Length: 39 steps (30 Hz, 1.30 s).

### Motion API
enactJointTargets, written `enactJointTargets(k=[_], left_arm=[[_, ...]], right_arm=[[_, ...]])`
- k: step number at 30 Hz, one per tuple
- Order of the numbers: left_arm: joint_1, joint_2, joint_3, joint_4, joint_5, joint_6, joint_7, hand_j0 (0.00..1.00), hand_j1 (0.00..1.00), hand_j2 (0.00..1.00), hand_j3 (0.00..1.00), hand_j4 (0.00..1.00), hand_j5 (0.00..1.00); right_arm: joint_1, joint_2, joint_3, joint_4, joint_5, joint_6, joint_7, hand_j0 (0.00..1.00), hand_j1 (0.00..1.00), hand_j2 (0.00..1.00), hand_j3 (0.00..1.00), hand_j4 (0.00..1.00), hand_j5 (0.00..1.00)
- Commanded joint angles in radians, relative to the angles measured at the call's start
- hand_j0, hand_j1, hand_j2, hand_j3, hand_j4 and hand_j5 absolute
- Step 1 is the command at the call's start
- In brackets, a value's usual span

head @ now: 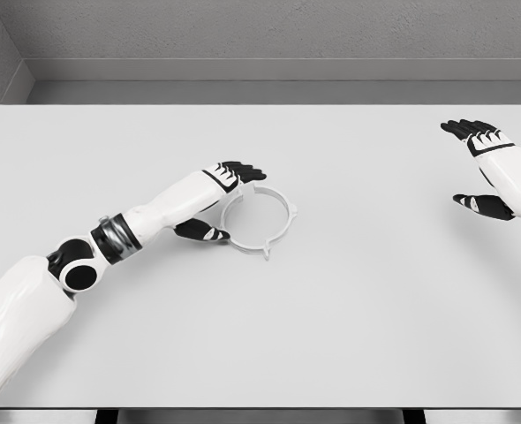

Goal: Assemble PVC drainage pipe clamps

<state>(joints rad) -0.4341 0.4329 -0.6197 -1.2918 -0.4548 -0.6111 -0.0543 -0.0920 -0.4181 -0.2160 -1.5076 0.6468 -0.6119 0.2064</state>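
A white ring-shaped pipe clamp (274, 231) with small tabs lies flat on the table a little left of centre. My left hand (228, 201) sits at the ring's left rim: its black fingertips (243, 171) lie over the far-left edge and the thumb (204, 232) rests at the near-left edge. The fingers are extended and not closed around the ring. My right hand (478, 168) hovers at the far right of the table, fingers spread and empty, far from the clamp.
The white table (349, 336) spans the whole view, with a grey wall behind it and its front edge along the bottom.
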Motion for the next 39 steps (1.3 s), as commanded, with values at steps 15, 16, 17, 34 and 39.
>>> enactJointTargets(k=[15, 16, 17, 34, 39], left_arm=[[0.006, 0.029, -0.015, -0.004, 0.005, 0.000, 0.001, 1.00, 1.00, 1.00, 1.00, 1.00, 1.00], [0.006, 0.026, -0.017, -0.001, 0.005, 0.000, 0.001, 1.00, 1.00, 1.00, 1.00, 1.00, 1.00], [0.006, 0.026, -0.015, 0.000, 0.005, 0.000, 0.001, 1.00, 1.00, 1.00, 1.00, 1.00, 1.00], [-0.008, -0.011, -0.020, 0.037, -0.031, 0.000, 0.001, 1.00, 1.00, 1.00, 1.00, 1.00, 1.00], [-0.009, -0.022, -0.021, 0.037, -0.031, 0.000, 0.001, 1.00, 1.00, 1.00, 1.00, 1.00, 1.00]], right_arm=[[0.000, -0.001, 0.000, 0.000, -0.007, 0.001, -0.001, 1.00, 1.00, 1.00, 1.00, 1.00, 1.00], [0.000, -0.001, 0.000, 0.000, -0.007, 0.001, -0.001, 1.00, 1.00, 1.00, 1.00, 1.00, 1.00], [0.000, -0.001, 0.000, 0.000, -0.007, 0.001, -0.001, 1.00, 1.00, 1.00, 1.00, 1.00, 1.00], [0.000, 0.001, 0.000, -0.002, -0.009, 0.001, -0.001, 1.00, 1.00, 1.00, 1.00, 1.00, 1.00], [0.000, -0.001, 0.000, -0.002, -0.009, 0.001, -0.001, 1.00, 1.00, 1.00, 1.00, 1.00, 1.00]])
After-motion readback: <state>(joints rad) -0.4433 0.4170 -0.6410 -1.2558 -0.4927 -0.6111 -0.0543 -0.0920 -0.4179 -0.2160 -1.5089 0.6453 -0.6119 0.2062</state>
